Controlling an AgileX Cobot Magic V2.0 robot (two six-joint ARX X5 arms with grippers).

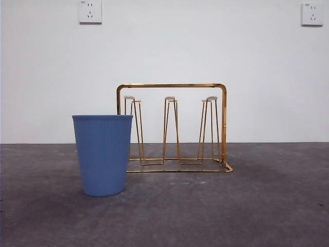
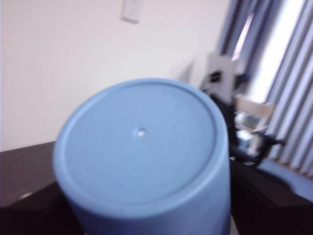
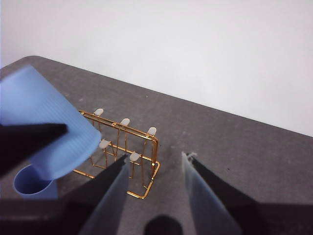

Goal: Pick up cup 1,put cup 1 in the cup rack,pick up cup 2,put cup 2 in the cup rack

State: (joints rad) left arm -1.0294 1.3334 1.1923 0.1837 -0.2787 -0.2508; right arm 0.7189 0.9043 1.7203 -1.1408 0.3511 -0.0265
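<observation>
- Two ribbed blue plastic cups are in play. One is the lifted cup (image 2: 142, 156), and the standing cup (image 1: 103, 154) sits upright at lower left of the front view.
- The left gripper (image 3: 29, 139) is clamped on the lifted cup, carrying it tilted in the air; in its wrist view the cup's flat base faces the camera.
- The gold wire cup rack (image 1: 172, 86) stands at centre of the front view, behind and just right of the standing cup. All its white-tipped prongs are bare.
- The step in hand looks like racking: turn the mouth down, centre it over one prong, then lower straight so the rim does not catch the arch frame.
- From the right wrist view, the lifted cup hangs beside the rack's left end, not yet over a prong.
- The right gripper (image 3: 156, 156) waits above the grey table (image 1: 257, 206), jaws part open and empty.
</observation>
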